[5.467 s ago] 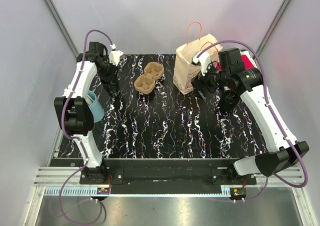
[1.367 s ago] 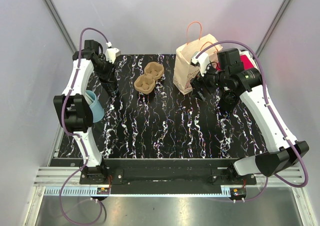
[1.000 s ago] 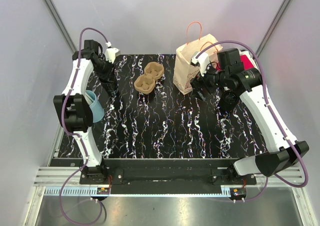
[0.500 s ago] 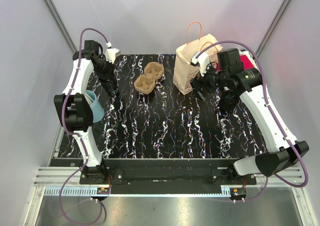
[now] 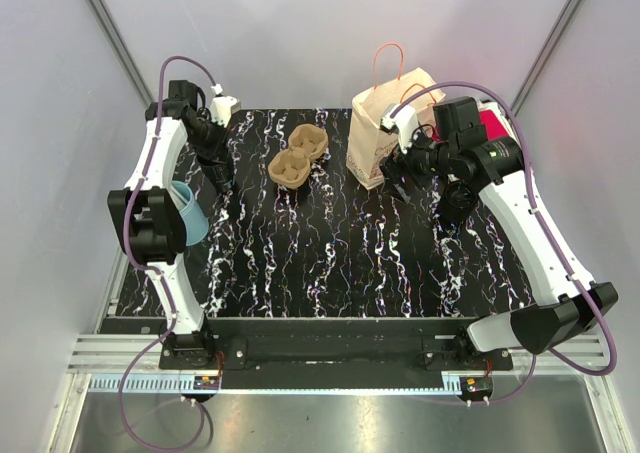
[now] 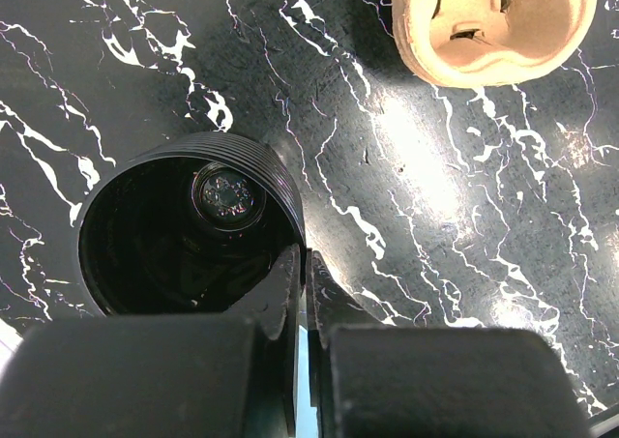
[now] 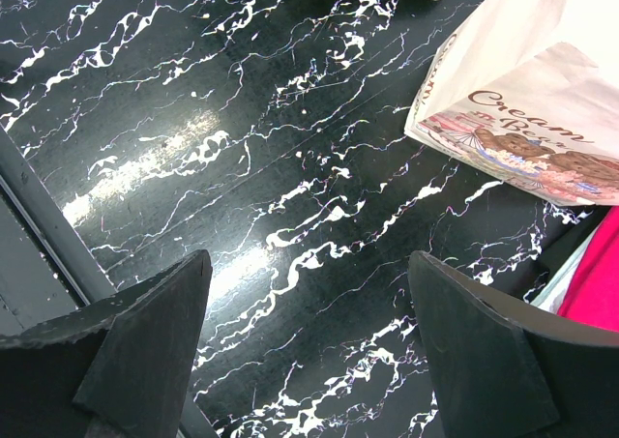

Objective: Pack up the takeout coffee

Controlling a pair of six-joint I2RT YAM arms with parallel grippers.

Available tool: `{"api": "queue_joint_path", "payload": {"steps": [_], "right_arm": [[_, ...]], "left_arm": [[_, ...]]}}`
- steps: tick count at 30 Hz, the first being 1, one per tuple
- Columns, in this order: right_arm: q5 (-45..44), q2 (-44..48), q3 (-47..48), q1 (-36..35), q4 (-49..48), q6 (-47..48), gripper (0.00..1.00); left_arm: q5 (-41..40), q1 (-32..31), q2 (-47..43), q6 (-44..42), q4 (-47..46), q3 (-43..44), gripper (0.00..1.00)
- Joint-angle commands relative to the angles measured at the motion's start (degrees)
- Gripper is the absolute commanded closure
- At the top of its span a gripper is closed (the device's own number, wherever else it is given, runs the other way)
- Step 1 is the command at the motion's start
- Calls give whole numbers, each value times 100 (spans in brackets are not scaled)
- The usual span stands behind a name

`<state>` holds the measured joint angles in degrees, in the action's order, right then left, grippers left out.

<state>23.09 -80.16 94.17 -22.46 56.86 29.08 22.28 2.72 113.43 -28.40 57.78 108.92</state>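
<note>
A black ribbed cup [image 6: 189,225] stands open-topped on the black marbled table. My left gripper [image 6: 302,264] is shut on its rim, one finger inside and one outside; in the top view the left gripper [image 5: 223,159] is at the far left. The brown pulp cup carrier [image 5: 297,156] lies right of the cup, apart from it, and also shows in the left wrist view [image 6: 493,22]. The paper bag [image 5: 385,123] stands upright at the back right. My right gripper [image 5: 399,180] is open and empty, high over the table in front of the bag [image 7: 542,100].
A light blue cup [image 5: 190,211] sits at the table's left edge beside the left arm. A pink and red object [image 5: 492,123] lies behind the right arm, right of the bag, and shows in the right wrist view [image 7: 595,293]. Grey walls close in three sides.
The left arm has drawn slightly back and left over five seconds, its gripper still at the black cup. Over the last second nothing visibly moves. The right arm has barely shifted.
</note>
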Motion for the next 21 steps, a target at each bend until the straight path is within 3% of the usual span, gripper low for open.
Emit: {"api": "queue_joint_path", "payload": {"steps": [1,21], "right_arm": [[-85,27,207,-48,-105,-25,12],[-138,62,225,-66,-105,-25,11]], "left_arm": [[22,44,-347,89,-135,243,100],[-163,27,-708,98,-206,383,100]]}}
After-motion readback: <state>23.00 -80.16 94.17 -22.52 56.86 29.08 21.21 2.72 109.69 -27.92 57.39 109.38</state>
